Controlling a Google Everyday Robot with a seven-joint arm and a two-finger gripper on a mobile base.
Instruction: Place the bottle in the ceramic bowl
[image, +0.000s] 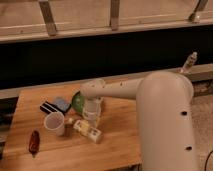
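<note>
The bottle lies on its side on the wooden table, cream with a pale label, its pale cap end pointing left toward the white cup. The ceramic bowl is green and sits just behind it, its right part hidden by my arm. My gripper hangs from the white arm just behind the bottle, between bowl and bottle, reaching down to the bottle's top.
A white cup stands left of the bottle. A dark flat object and a blue item lie left of the bowl. A red object lies near the front left edge. My arm's large white body covers the table's right side.
</note>
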